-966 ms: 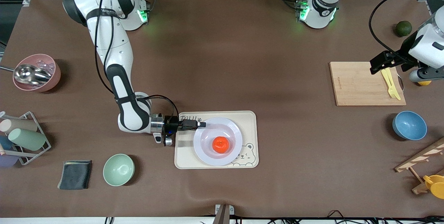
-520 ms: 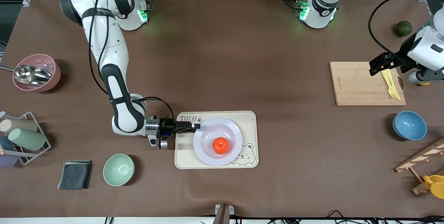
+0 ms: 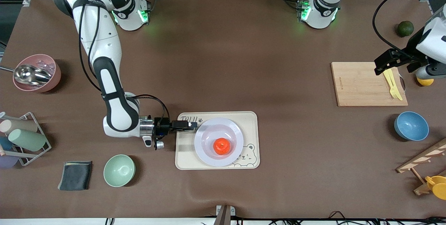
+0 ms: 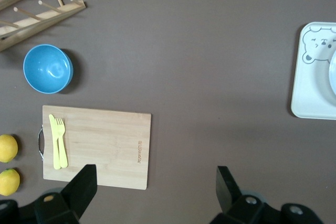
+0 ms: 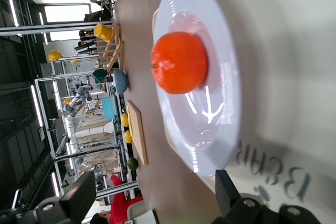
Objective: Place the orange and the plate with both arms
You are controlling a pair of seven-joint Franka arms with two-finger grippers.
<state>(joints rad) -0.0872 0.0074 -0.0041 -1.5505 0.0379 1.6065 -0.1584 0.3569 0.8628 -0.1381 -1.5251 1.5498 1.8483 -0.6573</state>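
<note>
The orange (image 3: 221,146) sits in the middle of the pale plate (image 3: 236,132), and the plate rests on a cream bear-printed tray (image 3: 251,119). My right gripper (image 3: 192,125) lies low and sideways over the tray's edge toward the right arm's end. It is open, just off the plate's rim, with nothing between its fingers. The right wrist view shows the orange (image 5: 179,62) on the plate (image 5: 223,108) ahead of the right gripper (image 5: 156,199). My left gripper (image 3: 383,65) hangs open over the cutting board (image 3: 359,85); the left gripper (image 4: 156,188) holds nothing.
A yellow fork and knife (image 3: 392,84) lie on the board, with a lemon (image 3: 425,81) and a dark green fruit (image 3: 405,28) nearby. A blue bowl (image 3: 411,125) and wooden rack (image 3: 423,162) stand nearer the camera. Green bowl (image 3: 119,170), dark cloth (image 3: 75,175), pink bowl (image 3: 36,72).
The right gripper opened fully and drew back off the plate's rim toward the right arm's end. The plate and orange stayed put. The left arm shifted slightly.
</note>
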